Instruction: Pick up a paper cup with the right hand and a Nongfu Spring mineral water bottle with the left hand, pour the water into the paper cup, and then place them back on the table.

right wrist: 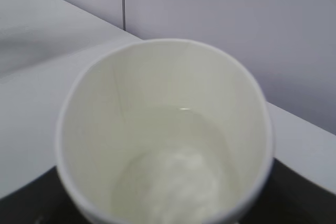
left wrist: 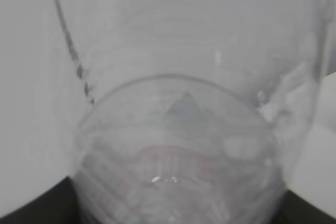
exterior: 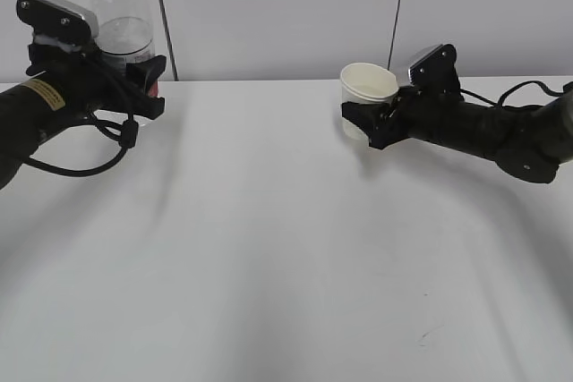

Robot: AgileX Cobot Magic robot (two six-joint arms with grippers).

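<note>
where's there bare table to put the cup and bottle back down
The widest bare patch of the table is the white stretch between the two arms, running forward to the near edge. The far left is taken by the left gripper holding the bottle. The far right is taken by the right gripper holding the paper cup.

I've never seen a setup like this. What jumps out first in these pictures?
Two black arms face each other across a plain white table. At far left, the left hand grips an upright, capless Nongfu Spring mineral water bottle. At right of centre, the right hand holds a small paper cup, and its wrist view shows a little water in the bottom.
</note>
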